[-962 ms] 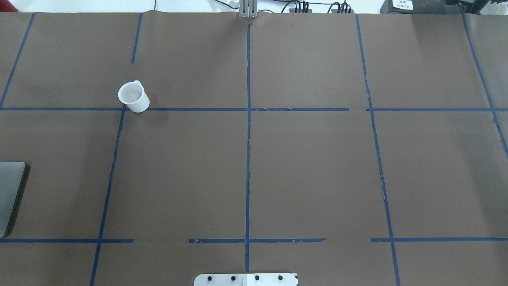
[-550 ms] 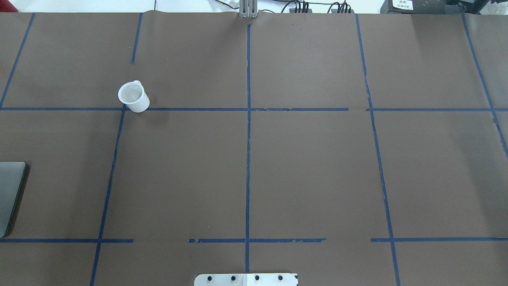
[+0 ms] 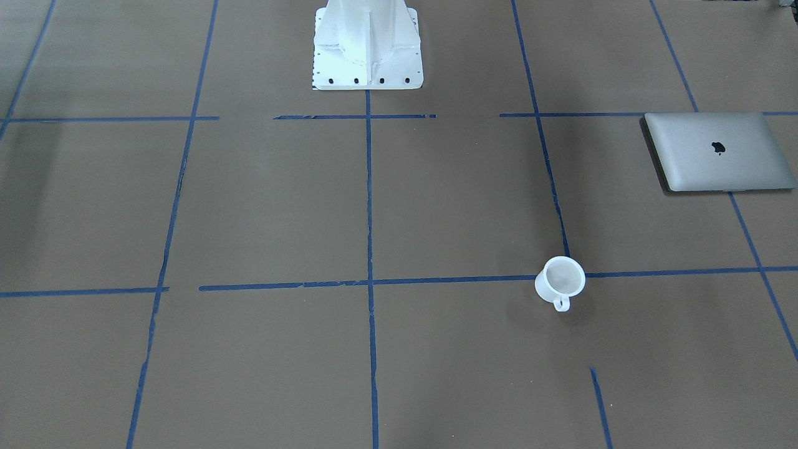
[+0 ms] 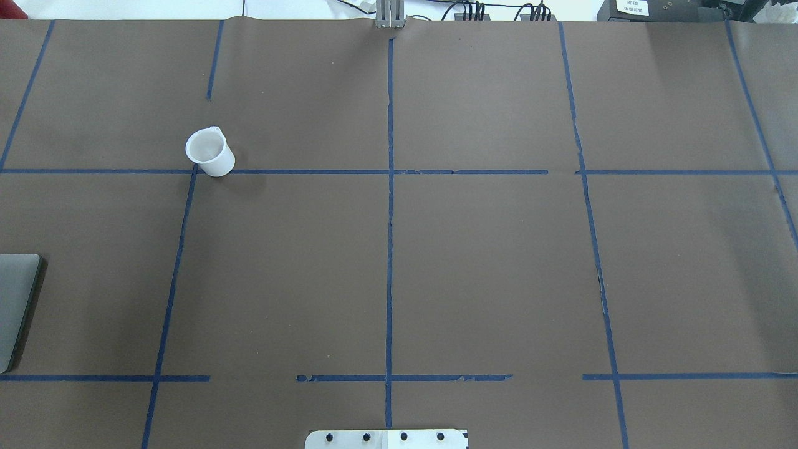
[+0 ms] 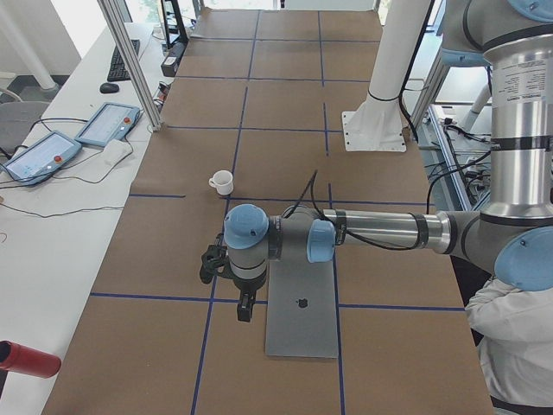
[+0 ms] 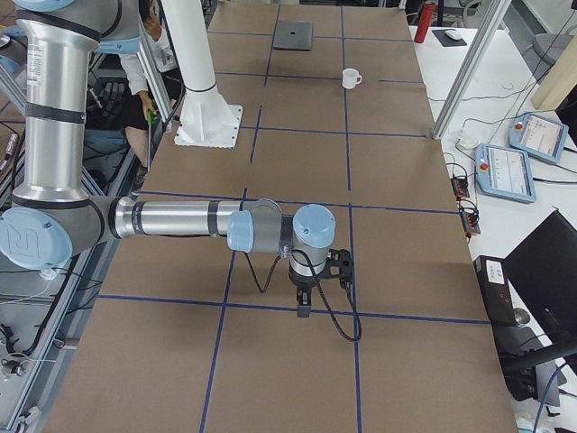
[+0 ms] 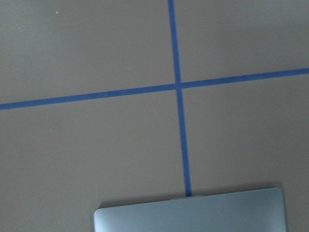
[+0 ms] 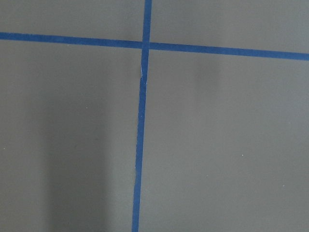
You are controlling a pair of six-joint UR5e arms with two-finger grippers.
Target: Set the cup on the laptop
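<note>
Standing empty, cup well apart from laptop, left hand, right hand, both holding nothing, cannot tell if open or closed

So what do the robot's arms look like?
Both the left arm and the right arm are shiny silver tubes with round light-blue caps at the joints and black bands. Each ends in a small dark hand, the left hand and the right hand, with a black cable looping near the wrist.

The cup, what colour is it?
White. The cup shows best in the exterior front-facing view.
</note>
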